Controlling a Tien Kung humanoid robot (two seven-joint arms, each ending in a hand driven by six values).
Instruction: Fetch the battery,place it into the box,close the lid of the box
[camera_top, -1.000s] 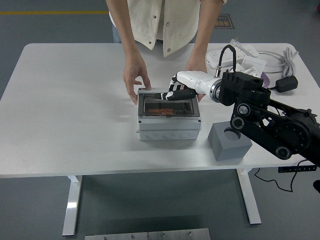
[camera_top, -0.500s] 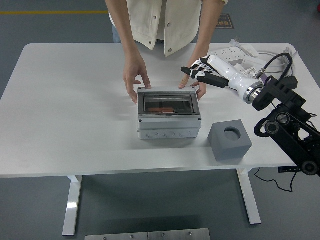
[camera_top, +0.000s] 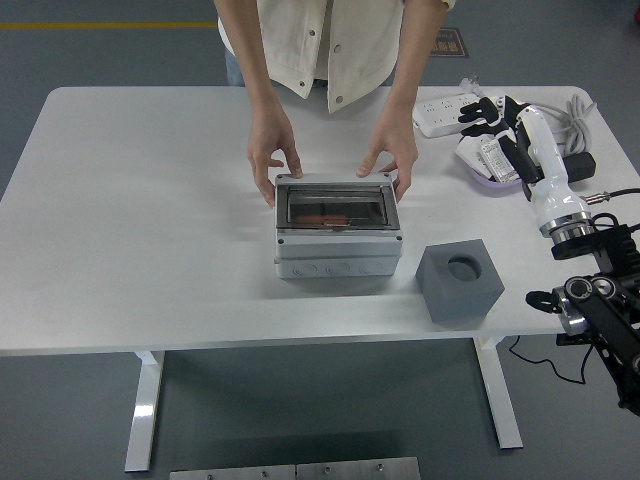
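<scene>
We see the box (camera_top: 338, 233) mid-counter, lid down over the battery (camera_top: 325, 216), steadied by a person's hands (camera_top: 272, 152); rigid and light, best pressed at its lid edge, while our right hand (camera_top: 497, 112) hangs empty, fingers loose.

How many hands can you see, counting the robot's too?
3. The person's two hands rest at the far corners of the box. The robot's right hand is over the clutter at the table's far right. Its left hand is out of view.
</scene>
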